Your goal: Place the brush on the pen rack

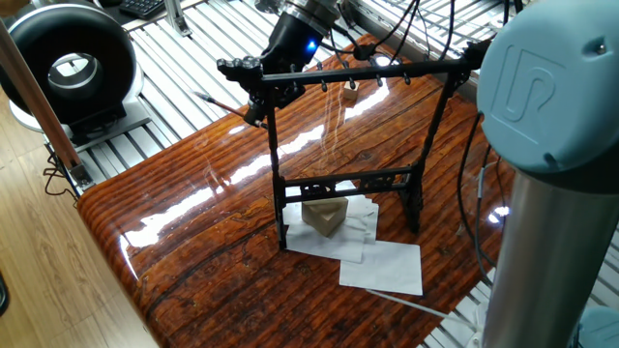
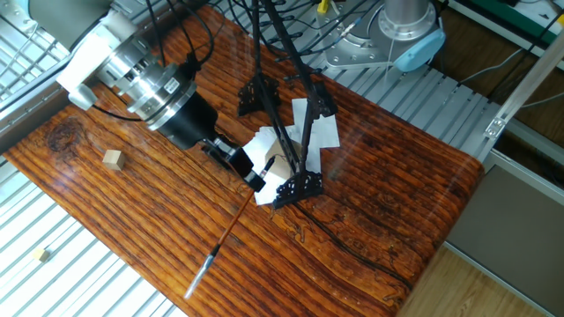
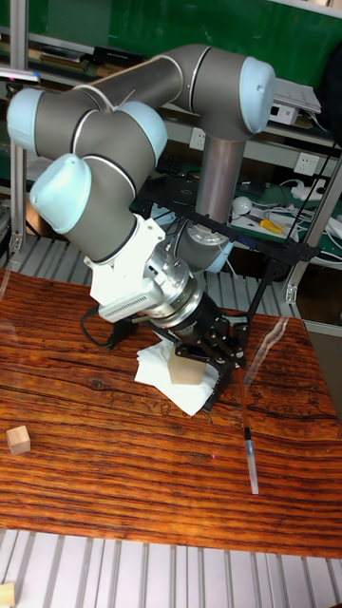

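My claw (image 2: 251,180) pinches the brush (image 2: 222,236) beside the pen rack (image 1: 353,72), its long tail slanting out over the desk (image 2: 132,211), and could snag an upright, twisting loose.

The only readable mark is the raised "UR" logo on the pale blue joint cap (image 1: 530,89) of my own arm, well to the right of the fingers (image 1: 257,108) and nearer the camera in one fixed view. No other text, label, number or sign can be read on the bench, the black frame or the shelves behind.
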